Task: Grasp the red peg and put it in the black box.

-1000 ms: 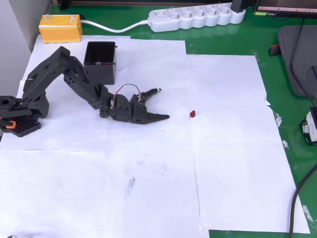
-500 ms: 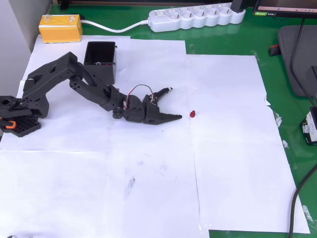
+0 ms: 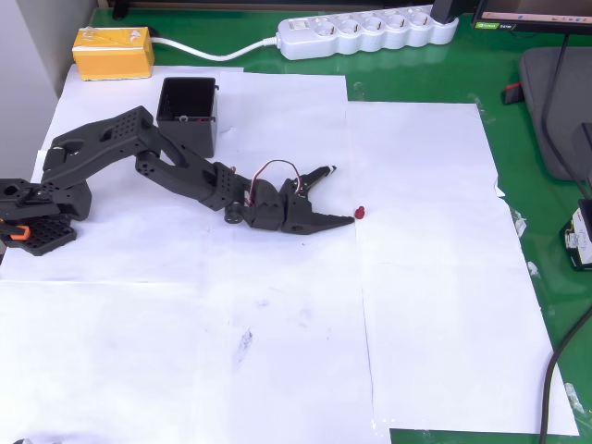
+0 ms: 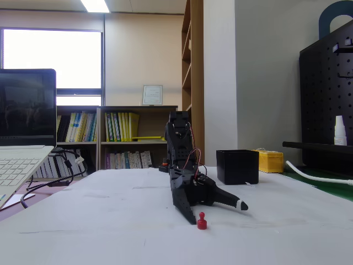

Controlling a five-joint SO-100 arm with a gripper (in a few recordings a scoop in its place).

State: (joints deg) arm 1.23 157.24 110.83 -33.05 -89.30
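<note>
The task is at its approach stage, with nothing yet grasped: the peg (image 3: 360, 213) stands on the white paper at centre right of the overhead view, and at lower centre of the fixed view (image 4: 202, 221) it stands upright on its base. The end effector (image 3: 340, 196) lies just left of it in the overhead view, its jaws spread wide and holding nothing; the lower finger's tip is almost at the peg, though I cannot tell whether it touches, while the upper finger points up and right, well clear. In the fixed view the end effector (image 4: 218, 214) sits low over the counter (image 4: 110, 221), with the peg just in front of the darker finger. The box (image 3: 188, 115) waits in the upper left of the overhead view, behind the arm, and the peg is not in it. Left to do, as I judge it: bracket the peg, close, lift, carry it back left and drop it in. Counted: 1 peg, 1 box, 1 arm, 1 end effector with 2 fingers.
</note>
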